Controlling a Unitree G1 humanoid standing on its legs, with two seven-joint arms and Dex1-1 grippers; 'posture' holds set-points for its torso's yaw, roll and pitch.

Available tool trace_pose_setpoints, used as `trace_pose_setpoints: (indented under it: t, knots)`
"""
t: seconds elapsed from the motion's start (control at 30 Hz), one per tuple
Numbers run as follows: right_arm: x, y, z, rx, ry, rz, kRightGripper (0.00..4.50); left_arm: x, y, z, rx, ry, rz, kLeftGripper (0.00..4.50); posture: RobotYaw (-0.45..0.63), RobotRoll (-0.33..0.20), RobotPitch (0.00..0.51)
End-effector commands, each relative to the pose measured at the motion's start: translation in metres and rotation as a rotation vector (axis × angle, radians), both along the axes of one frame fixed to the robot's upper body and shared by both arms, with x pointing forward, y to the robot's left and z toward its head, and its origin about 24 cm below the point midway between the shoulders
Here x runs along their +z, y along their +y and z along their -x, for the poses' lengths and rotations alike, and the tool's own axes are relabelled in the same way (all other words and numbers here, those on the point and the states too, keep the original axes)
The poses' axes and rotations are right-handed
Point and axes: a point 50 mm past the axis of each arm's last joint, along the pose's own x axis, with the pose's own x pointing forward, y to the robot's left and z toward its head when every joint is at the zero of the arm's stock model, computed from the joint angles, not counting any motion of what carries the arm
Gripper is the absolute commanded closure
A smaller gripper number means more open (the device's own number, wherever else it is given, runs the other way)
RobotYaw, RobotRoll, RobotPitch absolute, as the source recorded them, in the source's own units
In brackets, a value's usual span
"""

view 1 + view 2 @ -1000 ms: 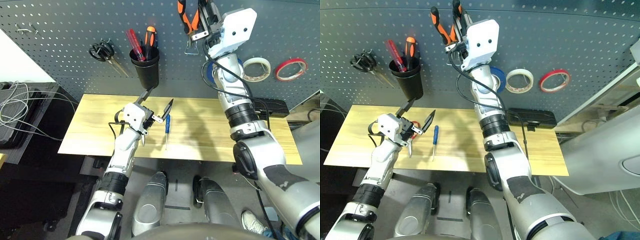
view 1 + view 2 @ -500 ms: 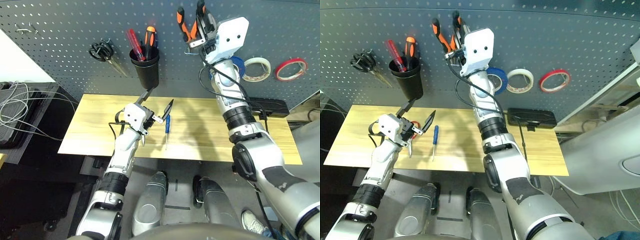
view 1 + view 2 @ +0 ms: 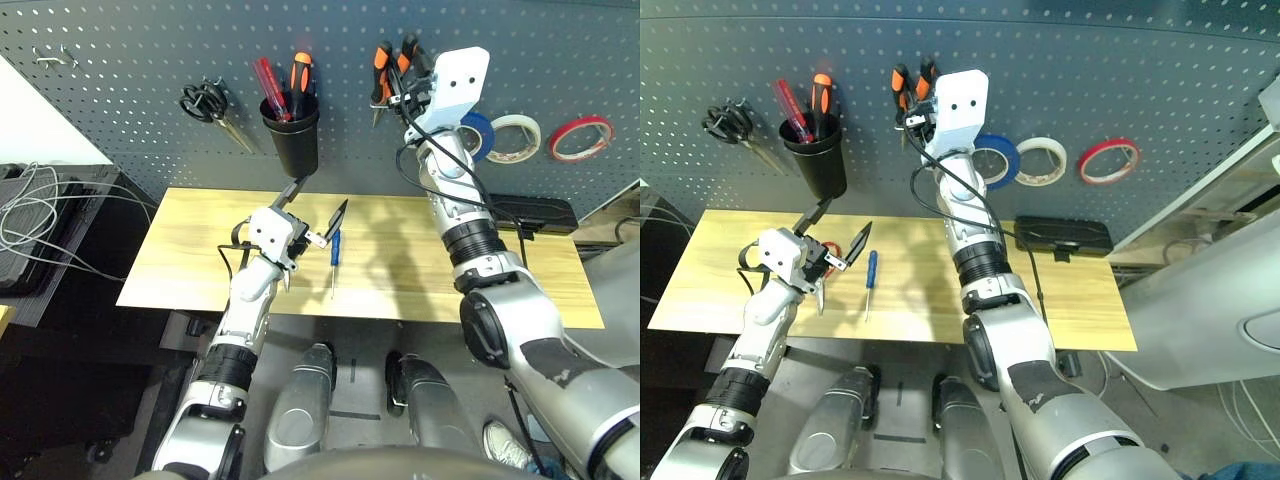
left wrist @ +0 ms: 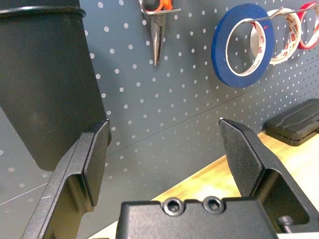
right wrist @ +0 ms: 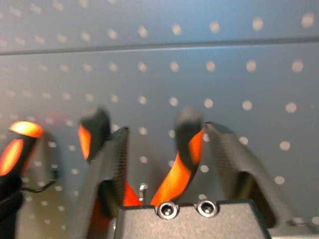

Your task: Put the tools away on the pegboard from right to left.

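Blue-handled and slim, the screwdriver (image 3: pixel 335 257) lies on the wooden table (image 3: pixel 180 250) just beside the tip of the left gripper (image 3: pixel 314 215), its long axis running toward and away from the robot, and that gripper's fingers stand wide apart with nothing between them. Up at the pegboard (image 3: pixel 130 70), the right gripper (image 3: pixel 404 72) has its fingers spread to either side of only the right handle of the orange-and-black pliers (image 3: pixel 384 70), which hang nose-down on a hook just left of the blue tape ring (image 3: pixel 478 136). By this reading the left arm is by far the nearer to the screwdriver, the next tool leftward.
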Motion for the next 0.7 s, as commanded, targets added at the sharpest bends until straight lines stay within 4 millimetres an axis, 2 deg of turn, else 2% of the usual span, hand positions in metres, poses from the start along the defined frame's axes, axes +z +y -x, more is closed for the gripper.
trace_pose_setpoints:
  t: [0.03, 0.07, 0.3, 0.7]
  knots:
    - [0.001, 0.003, 0.016, 0.056, -0.034, 0.029, 0.14, -0.008, 0.000, 0.002, -0.003, 0.032, -0.017, 0.00, 0.14, 0.000, 0.220]
    - [-0.001, 0.002, 0.020, 0.060, -0.035, 0.037, 0.02, -0.009, 0.000, 0.002, -0.004, 0.034, -0.018, 0.00, 0.14, 0.000, 0.220]
    - [-0.012, -0.001, 0.036, 0.106, -0.052, 0.136, 0.02, -0.011, -0.001, 0.001, -0.009, 0.047, -0.034, 0.00, 0.14, 0.000, 0.220]
    - [-0.049, -0.007, 0.036, 0.213, 0.207, 0.226, 0.02, -0.025, 0.004, 0.003, 0.023, 0.112, -0.102, 0.00, 0.14, 0.000, 0.223]
